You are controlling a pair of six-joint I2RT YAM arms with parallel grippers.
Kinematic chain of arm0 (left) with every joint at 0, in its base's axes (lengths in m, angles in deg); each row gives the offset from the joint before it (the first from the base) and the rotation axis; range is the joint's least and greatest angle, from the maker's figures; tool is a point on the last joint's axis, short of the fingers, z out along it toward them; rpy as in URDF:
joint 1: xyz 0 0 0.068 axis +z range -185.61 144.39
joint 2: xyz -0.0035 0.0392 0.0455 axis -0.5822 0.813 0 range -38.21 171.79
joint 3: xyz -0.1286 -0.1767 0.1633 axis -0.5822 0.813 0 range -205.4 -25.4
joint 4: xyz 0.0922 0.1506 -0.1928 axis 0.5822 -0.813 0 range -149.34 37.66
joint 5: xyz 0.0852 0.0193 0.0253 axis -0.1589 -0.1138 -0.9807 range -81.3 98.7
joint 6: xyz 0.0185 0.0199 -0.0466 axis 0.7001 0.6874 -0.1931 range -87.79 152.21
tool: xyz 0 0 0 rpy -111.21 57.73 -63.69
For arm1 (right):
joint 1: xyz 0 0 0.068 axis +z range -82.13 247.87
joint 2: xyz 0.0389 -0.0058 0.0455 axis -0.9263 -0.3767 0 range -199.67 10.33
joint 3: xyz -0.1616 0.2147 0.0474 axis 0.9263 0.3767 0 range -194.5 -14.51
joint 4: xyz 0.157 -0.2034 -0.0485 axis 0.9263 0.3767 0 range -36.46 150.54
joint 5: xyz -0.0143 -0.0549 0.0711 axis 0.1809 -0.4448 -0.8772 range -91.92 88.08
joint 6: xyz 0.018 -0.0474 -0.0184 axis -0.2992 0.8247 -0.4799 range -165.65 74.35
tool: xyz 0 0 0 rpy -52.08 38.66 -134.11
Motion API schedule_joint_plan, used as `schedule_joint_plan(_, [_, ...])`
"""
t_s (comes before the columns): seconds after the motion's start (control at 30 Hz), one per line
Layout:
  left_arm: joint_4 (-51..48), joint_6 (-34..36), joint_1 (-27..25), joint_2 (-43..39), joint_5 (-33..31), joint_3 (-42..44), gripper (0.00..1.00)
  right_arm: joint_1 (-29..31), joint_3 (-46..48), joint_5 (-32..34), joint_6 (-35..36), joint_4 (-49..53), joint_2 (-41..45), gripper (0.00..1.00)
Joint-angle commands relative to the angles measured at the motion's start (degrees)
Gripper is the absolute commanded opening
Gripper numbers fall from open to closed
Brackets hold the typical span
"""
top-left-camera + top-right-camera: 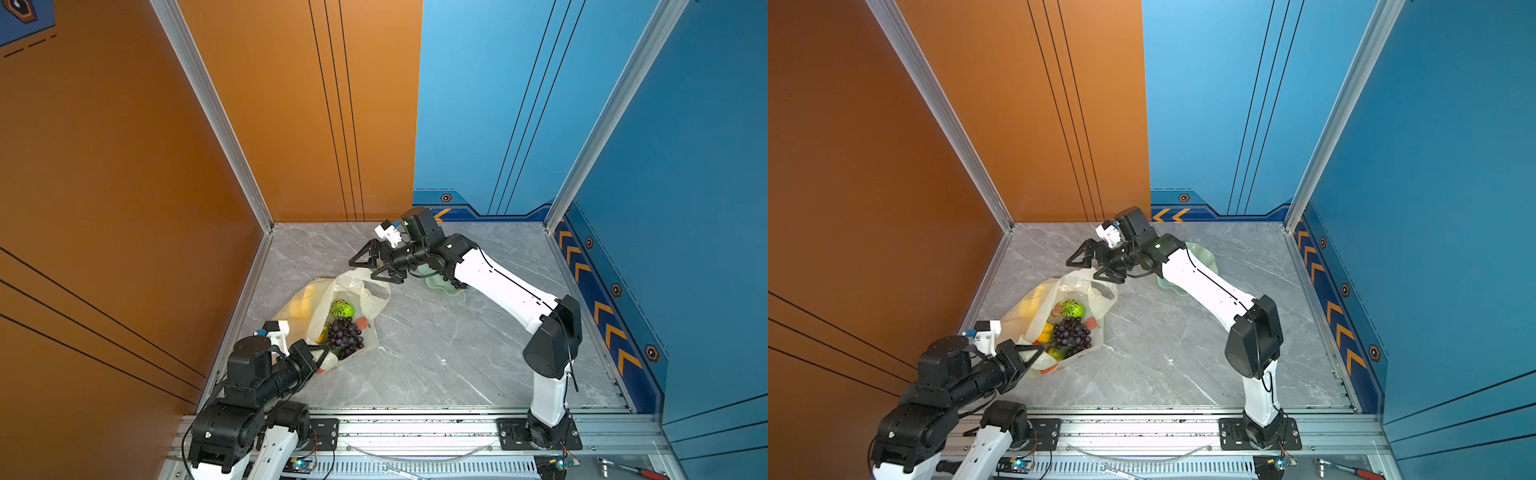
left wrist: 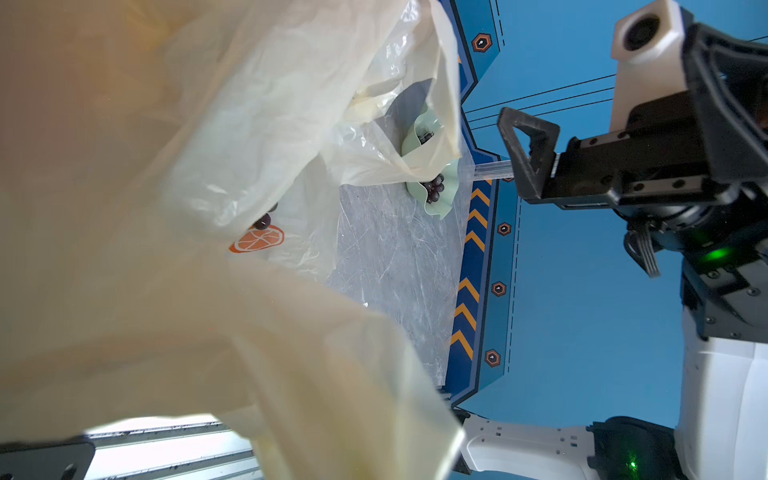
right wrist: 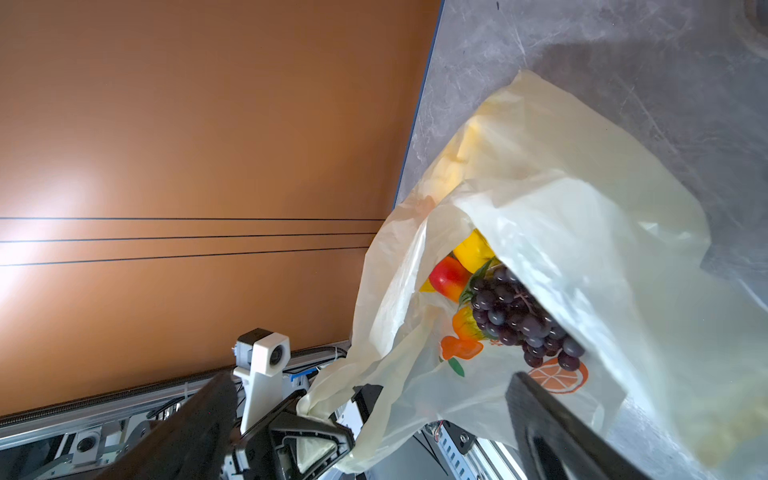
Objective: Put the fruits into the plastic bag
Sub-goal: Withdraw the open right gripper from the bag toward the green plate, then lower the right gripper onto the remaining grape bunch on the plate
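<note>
Both top views look down over the whole table [image 1: 436,345]; wrist views crowd the plastic bag [image 3: 582,228].

bag [image 1: 357,286]: on table [image 1: 457,353], left of centre.
in bag: grapes [image 1: 345,331] in front, ball [image 1: 342,308] behind them, bananas [image 1: 301,305] at left.
dish [image 1: 1202,255]: right of and behind bag, another bunch [image 2: 434,189] in it.
left gripper [image 1: 322,357]: at bag's near edge.
right gripper [image 1: 362,270]: over bag's far edge.
</note>
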Motion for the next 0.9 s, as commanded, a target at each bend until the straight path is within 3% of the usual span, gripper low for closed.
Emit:
schedule_joint_plan(0.0, [0.4, 1.2, -0.2, 0.5, -0.5, 0.2, 0.0, -0.8, 1.1, 1.2, -0.9, -1.6, 4.4, 1.0])
schedule_joint_plan(0.17, [1.0, 1.6, -0.2, 1.0, -0.1, 0.4, 0.0, -3.5, 1.4, 2.1, 0.9, -0.1, 8.0, 1.0])
schedule_joint_plan(0.3, [1.9, 1.7, -0.2, 1.6, 0.4, 0.1, 0.0, -6.8, 1.3, 8.3, 9.7, 8.7, 11.6, 1.0])
schedule_joint_plan(0.53, [2.0, 3.0, -0.1, 3.4, 0.9, -1.6, 0.0, -12.6, -0.9, 27.6, 27.3, 27.1, 15.1, 1.0])
schedule_joint_plan(0.67, [1.9, 3.4, -0.2, 4.1, 1.0, -2.2, 0.0, -17.6, 0.8, 35.2, 30.6, 30.7, 16.2, 1.0])
schedule_joint_plan(0.87, [2.0, 3.5, -0.2, 4.2, 1.3, -2.4, 0.0, -23.0, 2.3, 38.4, 33.2, 32.9, 14.8, 1.0])
